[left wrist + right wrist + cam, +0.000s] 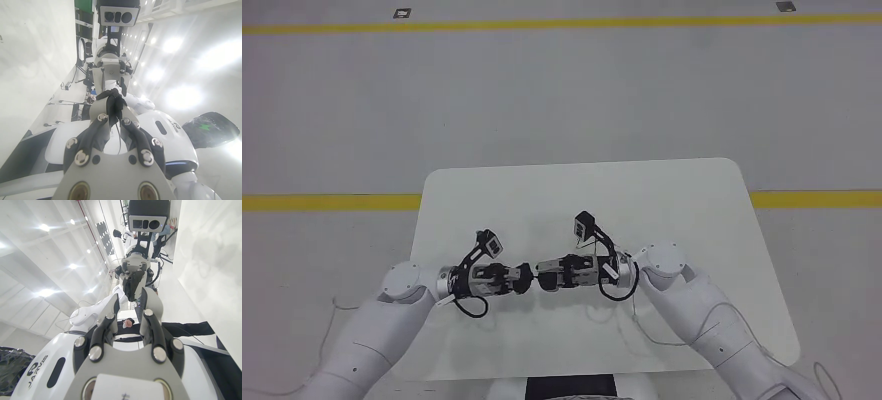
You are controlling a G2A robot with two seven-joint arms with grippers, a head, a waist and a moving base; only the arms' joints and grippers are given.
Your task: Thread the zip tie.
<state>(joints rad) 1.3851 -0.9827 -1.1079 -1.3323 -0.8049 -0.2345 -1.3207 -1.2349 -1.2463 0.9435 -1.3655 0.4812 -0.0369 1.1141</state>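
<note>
Over the near half of one white table [662, 210], two grippers are meeting tip to tip in the air. The left gripper [111, 95] is clenching its fingers together, and the right gripper [130, 299] is holding its fingers spread apart. One thin black zip tie [119, 138] is trailing from the left gripper's pinching tips back toward its wrist, above the table.

zip tie [119, 139]: thin black strand, one end pinched at the tips of the left gripper [112, 94], jaws closed on it. Free tail runs back through the gripper toward the wrist, slightly curved. Held in the air above the tabletop [682, 200]. Head end hidden.
</note>
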